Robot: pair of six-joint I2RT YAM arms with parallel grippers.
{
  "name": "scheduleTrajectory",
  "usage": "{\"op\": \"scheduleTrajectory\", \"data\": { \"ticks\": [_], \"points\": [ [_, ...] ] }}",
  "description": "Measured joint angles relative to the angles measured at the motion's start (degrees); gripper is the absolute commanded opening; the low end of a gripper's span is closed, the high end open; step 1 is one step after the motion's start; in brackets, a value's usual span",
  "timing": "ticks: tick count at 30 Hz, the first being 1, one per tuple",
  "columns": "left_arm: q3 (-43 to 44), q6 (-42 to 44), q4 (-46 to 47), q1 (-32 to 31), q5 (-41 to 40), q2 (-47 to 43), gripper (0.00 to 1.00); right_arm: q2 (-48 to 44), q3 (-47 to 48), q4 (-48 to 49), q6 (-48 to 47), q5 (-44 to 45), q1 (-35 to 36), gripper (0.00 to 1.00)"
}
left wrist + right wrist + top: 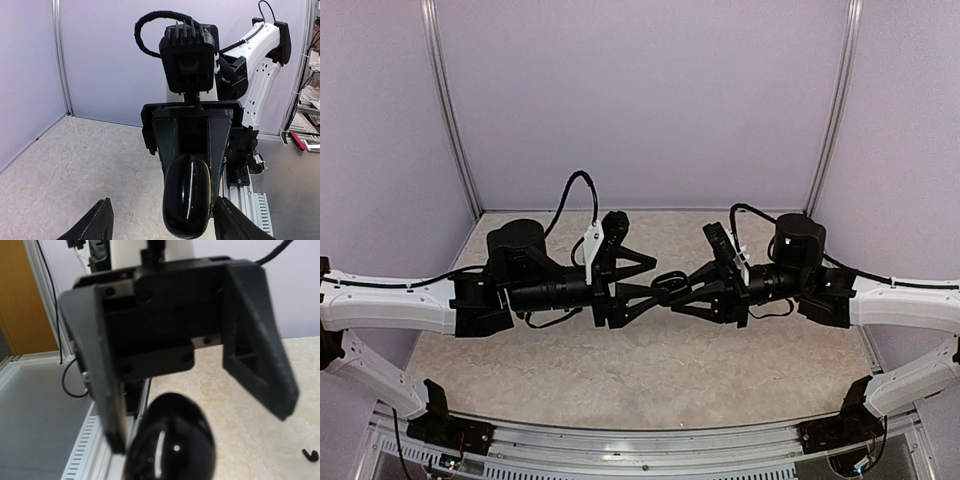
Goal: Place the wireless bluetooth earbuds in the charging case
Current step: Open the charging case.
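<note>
The charging case [187, 197] is a glossy black oval and looks closed. It hangs in mid-air above the table, where the two arms meet head-on [670, 283]. My right gripper [676, 290] is shut on it, and its dark fingers [220, 145] rise behind the case in the left wrist view. My left gripper [162, 225] is open, with one fingertip [97, 222] on each side of the case and clear of it. In the right wrist view the case [172, 440] fills the foreground. A tiny black hooked piece [310, 455] lies on the table, too small to identify as an earbud.
The beige marbled table [650, 370] has pale walls on three sides. A ribbed aluminium rail [650, 450] runs along the near edge by the arm bases. Black cables [575, 195] loop above both wrists.
</note>
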Motion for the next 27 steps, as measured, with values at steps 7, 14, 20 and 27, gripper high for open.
{"op": "scheduleTrajectory", "data": {
  "ticks": [7, 14, 20, 27],
  "points": [
    [0.3, -0.7, -0.2, 0.4, -0.5, 0.0, 0.68, 0.0, 0.0, -0.1, -0.8, 0.3, 0.5, 0.02],
    [0.3, -2.6, -0.2, 1.0, -0.5, -0.1, 0.68, 0.0, 0.1, -0.1, -1.7, 1.5, 0.8, 0.02],
    [0.3, -3.9, 0.3, 3.2, -2.6, -1.5, 0.68, 0.0, 0.2, -0.6, -2.0, 0.2, 1.7, 0.02],
    [0.2, -4.0, 1.3, 3.7, -4.3, -2.6, 0.71, 0.0, 0.2, -0.8, -2.0, -1.0, 1.9, 0.02]
  ]
}}
